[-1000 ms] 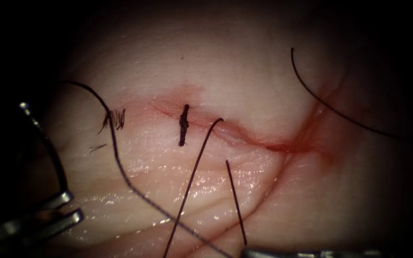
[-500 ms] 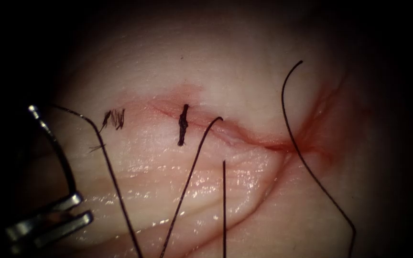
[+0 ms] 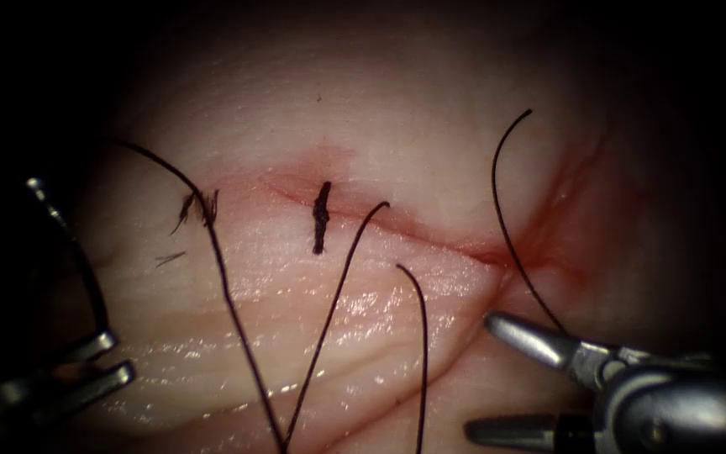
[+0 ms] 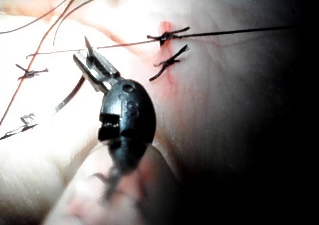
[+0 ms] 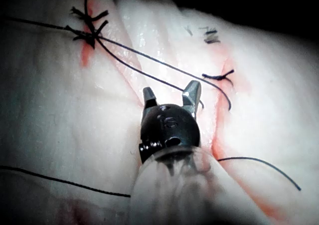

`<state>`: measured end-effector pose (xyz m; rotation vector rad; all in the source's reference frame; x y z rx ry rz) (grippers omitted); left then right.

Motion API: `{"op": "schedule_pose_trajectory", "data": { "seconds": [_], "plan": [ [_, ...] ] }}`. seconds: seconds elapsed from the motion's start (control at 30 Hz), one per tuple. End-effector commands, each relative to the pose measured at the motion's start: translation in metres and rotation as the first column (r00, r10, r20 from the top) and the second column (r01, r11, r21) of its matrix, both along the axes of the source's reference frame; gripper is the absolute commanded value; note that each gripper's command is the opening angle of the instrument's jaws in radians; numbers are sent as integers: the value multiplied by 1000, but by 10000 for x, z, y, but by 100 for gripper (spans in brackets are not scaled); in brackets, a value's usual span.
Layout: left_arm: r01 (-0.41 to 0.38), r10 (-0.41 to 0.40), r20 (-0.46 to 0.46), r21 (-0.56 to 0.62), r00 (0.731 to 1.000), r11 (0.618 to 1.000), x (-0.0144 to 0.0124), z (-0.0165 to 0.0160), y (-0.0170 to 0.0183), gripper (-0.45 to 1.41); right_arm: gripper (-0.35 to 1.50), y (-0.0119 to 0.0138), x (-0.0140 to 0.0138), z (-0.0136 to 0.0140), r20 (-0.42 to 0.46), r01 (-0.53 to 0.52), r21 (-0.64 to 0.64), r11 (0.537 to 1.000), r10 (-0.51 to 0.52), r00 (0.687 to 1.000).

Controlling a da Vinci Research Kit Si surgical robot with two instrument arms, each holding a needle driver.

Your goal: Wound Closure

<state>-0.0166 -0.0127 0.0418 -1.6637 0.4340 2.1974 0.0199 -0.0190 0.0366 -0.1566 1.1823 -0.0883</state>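
My left tool [image 3: 98, 361] sits over the tissue [image 3: 380, 109] far left of the cut [image 3: 430, 240], jaws shut on the curved needle [image 3: 86, 269] near one end. The needle arcs up free of the tissue. The left wrist view shows these jaws [image 4: 92, 65] gripping the needle [image 4: 67, 98]. My right tool [image 3: 485, 378] lies below the cut's right end, jaws wide open and holding nothing; its open jaws [image 5: 171, 95] also appear in the right wrist view. A dark knotted stitch [image 3: 321, 219] crosses the cut. Long thread [image 3: 228, 294] runs down from the left.
A loose thread [image 3: 502, 219] curls over the red-stained right end of the cut and passes behind the right tool's upper jaw. A short cut end [image 3: 420, 336] and another strand [image 3: 338, 286] lie below the stitch. Frayed thread ends [image 3: 203, 206] sit left of the stitch.
The right tool left the bottom edge, then came in from the lower right with jaws now open. The loose right thread dropped across the cut. The left tool shifted slightly left with the needle.
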Motion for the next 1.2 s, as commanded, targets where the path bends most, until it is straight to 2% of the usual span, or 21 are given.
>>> {"op": "schedule_pose_trajectory", "data": {
  "seconds": [0.03,0.13,0.37,0.47,0.5,0.53,0.57,0.6,0.73,0.9,0.97,1.03,1.13,1.17,1.2],
  "plan": [
    [0,0,1,-1,1000,1000,-6,6,-2,-45,118,10,11,18,1,-3,-11,1000,3,1000],
    [0,0,1,-2,1000,1000,-6,7,-2,-45,120,14,21,35,-14,-23,-42,999,22,1000],
    [0,0,1,-3,1000,1000,-6,9,-2,-45,116,6,47,67,-14,-21,-95,995,20,1000],
    [0,0,0,-3,1000,1000,-6,9,-2,-45,105,6,48,73,-12,-22,-99,995,21,1000],
    [0,0,0,-3,1000,1000,-6,8,-2,-45,91,6,47,74,-12,-21,-100,995,20,1000],
    [0,0,0,-3,1000,1000,-6,8,-2,-45,68,6,45,75,-13,-20,-100,995,18,1000],
    [0,0,0,-3,1000,1000,-6,8,-2,-45,26,6,43,75,-15,-19,-106,994,17,1000],
    [1,-1,0,-3,1000,1000,-6,8,-2,-45,-35,7,40,75,-12,-10,-109,994,9,1000],
    [2,-2,-1,-3,1000,1000,-7,8,-3,-45,-35,8,30,70,-12,9,-106,994,-11,1000],
    [3,-3,-2,-4,1000,1000,-8,8,-3,-45,-35,-14,19,42,-42,39,-106,994,-44,998],
    [4,-4,-2,-4,1000,1000,-10,9,-3,-45,-35,-29,16,25,-57,62,-107,992,-68,996],
    [6,-6,-3,-6,1000,1000,-11,10,-4,-45,-35,-58,10,-12,-74,116,-109,987,-125,989],
    [5,-5,-3,-6,1000,1000,-11,10,-4,-45,-35,-83,9,-41,-74,172,-111,979,-181,981],
    [5,-5,-3,-6,1000,1000,-11,10,-4,-45,-35,-102,10,-62,-67,224,-127,966,-234,970],
    [5,-5,-3,-6,1000,1000,-11,11,-4,-45,-35,-111,11,-70,-64,247,-129,960,-257,964]
  ]
}}
